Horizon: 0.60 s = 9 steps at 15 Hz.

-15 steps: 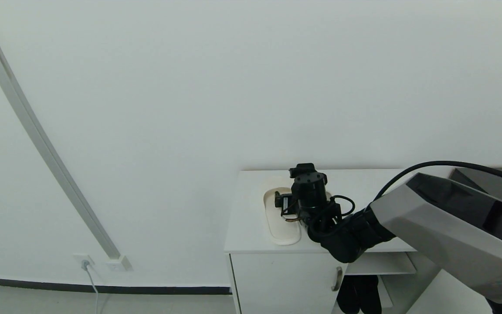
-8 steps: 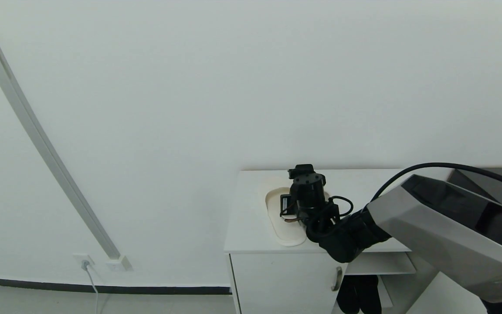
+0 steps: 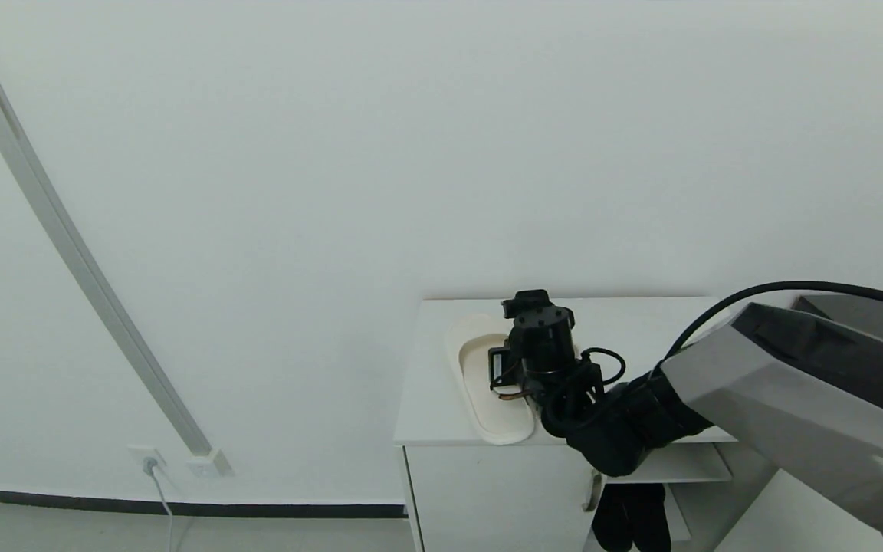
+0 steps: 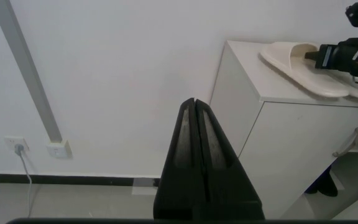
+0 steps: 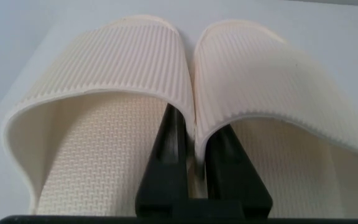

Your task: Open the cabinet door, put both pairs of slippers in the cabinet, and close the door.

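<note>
**A:** Right gripper [image 5: 194,124], state?

**B:** One finger under each strap of the cream slippers [image 5: 123,68]. The fingers [image 5: 163,162] pinch the two adjoining strap edges between them. The pair lies side by side on the cabinet top [image 3: 426,399], toes toward the wall, heels near the front edge.

**A:** Left gripper [image 4: 194,102]?

**B:** Fingers pressed together on nothing. It is held up, back from the cabinet [image 3: 487,491], well apart from the pair.

**A:** Step in hand?

**B:** My judgement: lifting the cream pair off the top and into the open right-hand compartment. Black slippers [image 3: 633,517] already sit low in there, under a shelf [image 3: 664,464] (the left door, with its handle [image 3: 593,491], looks closed).

**A:** How to do it well?

**B:**
- Hold the pinch firm. Only the soft strap edges are gripped, so either slipper could slide free.
- Lift straight up until the soles clear the top, then carry the pair out past the front edge before lowering.
- Watch for heel droop, and enter the compartment level so nothing catches the shelf lip.
- Set the pair on free shelf, not on the black pair.
- Release only once the soles rest.
</note>
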### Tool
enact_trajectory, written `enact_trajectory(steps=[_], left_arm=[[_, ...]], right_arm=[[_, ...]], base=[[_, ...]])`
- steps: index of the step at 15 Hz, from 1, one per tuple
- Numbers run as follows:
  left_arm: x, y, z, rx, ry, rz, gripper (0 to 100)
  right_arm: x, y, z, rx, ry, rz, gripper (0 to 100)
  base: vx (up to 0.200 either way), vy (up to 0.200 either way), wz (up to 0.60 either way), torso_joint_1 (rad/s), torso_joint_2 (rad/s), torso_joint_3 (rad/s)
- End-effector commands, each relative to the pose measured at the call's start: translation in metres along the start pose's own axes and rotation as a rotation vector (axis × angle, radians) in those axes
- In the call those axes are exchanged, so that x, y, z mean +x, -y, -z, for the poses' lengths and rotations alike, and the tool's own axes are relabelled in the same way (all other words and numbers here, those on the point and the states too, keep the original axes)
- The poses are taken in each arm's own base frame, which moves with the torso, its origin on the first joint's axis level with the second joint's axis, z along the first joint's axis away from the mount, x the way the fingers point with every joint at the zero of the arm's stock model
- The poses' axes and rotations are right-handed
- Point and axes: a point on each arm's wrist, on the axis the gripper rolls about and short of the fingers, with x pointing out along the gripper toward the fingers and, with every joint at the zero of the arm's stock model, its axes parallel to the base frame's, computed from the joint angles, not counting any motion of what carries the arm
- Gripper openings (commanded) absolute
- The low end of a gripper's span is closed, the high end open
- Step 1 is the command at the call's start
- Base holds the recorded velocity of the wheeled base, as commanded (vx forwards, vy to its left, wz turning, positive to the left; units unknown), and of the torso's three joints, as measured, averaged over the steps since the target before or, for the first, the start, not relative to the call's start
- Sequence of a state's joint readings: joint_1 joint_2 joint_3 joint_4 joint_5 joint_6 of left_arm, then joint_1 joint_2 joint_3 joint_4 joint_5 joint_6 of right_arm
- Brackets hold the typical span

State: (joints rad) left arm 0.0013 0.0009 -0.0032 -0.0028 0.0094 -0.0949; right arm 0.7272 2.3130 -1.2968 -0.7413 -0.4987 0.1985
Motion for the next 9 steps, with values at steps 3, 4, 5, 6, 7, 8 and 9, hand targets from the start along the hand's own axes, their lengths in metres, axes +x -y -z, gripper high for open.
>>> enact_trajectory(steps=[3,4,5,6,7,8,9], left_arm=[[0.000,0.000,0.000,0.000,0.000,0.000,0],[0.000,0.000,0.000,0.000,0.000,0.000,0],[0.000,0.000,0.000,0.000,0.000,0.000,0],[0.000,0.000,0.000,0.000,0.000,0.000,0],[0.000,0.000,0.000,0.000,0.000,0.000,0],[0.000,0.000,0.000,0.000,0.000,0.000,0],[0.000,0.000,0.000,0.000,0.001,-0.002,0]], right_arm=[[-0.047,0.002,-0.031,-0.013,0.025,-0.080,0],[-0.057,0.006,-0.035,-0.015,0.019,-0.113,0],[-0.068,0.011,-0.039,-0.026,0.012,-0.149,0],[-0.084,0.016,-0.041,-0.045,0.001,-0.208,0],[-0.100,0.023,-0.042,-0.068,-0.010,-0.266,0],[-0.120,0.031,-0.039,-0.103,-0.029,-0.349,0],[-0.138,0.041,-0.036,-0.158,-0.047,-0.423,0]], base=[[0.000,0.000,0.00,0.000,0.00,0.000],[0.000,0.000,0.00,0.000,0.00,0.000],[0.000,0.000,0.00,0.000,0.00,0.000],[0.000,0.000,0.00,0.000,0.00,0.000],[0.000,0.000,0.00,0.000,0.00,0.000],[0.000,0.000,0.00,0.000,0.00,0.000],[0.000,0.000,0.00,0.000,0.00,0.000]])
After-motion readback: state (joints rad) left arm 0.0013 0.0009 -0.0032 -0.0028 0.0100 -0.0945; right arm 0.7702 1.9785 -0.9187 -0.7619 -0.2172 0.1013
